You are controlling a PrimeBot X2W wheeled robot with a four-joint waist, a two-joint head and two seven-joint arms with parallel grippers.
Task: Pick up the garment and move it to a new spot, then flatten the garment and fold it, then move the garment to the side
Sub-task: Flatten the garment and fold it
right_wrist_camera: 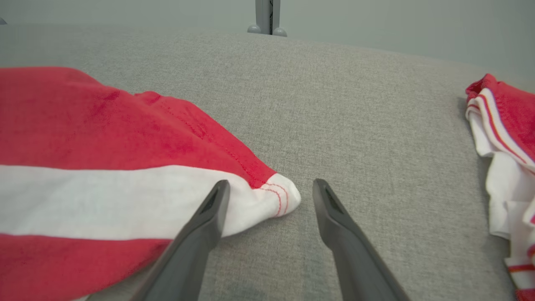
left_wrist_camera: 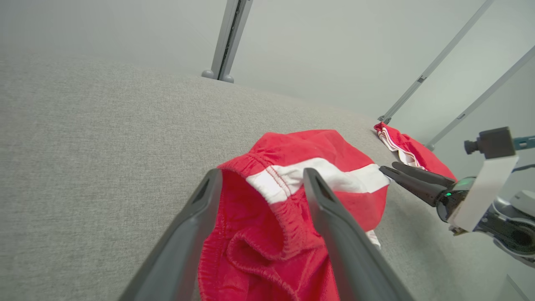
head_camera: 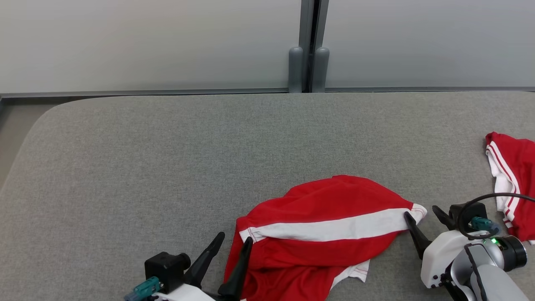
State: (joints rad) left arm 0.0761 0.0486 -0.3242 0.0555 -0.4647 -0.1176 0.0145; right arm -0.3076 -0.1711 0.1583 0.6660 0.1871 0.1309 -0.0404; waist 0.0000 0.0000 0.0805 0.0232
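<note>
A wide grey fabric-covered table (head_camera: 167, 167) is spreading out under me. I am placing everything by the crumpled red cloth garment (head_camera: 326, 209) with its broad white stripe, which is lying on the near part of the table, straight in front of me. Beyond the garment, pale wall panels are rising behind the table's far edge, with a grey post (head_camera: 308, 69) between them. Well apart from the garment, off to its right, a second red-and-white garment (head_camera: 512, 179) is lying bunched up.

I am holding my left gripper (head_camera: 235, 237) at the garment's left end, fingers spread wide and gripping nothing. In the left wrist view the gathered elastic hem (left_wrist_camera: 288, 225) is showing between them. I am holding my right gripper (head_camera: 420, 211) at the garment's right end, likewise spread wide and empty. The stripe's white corner (right_wrist_camera: 284, 196) is lying between its fingers, and one finger is overlapping the white cloth. I cannot tell whether any finger is touching the cloth.
</note>
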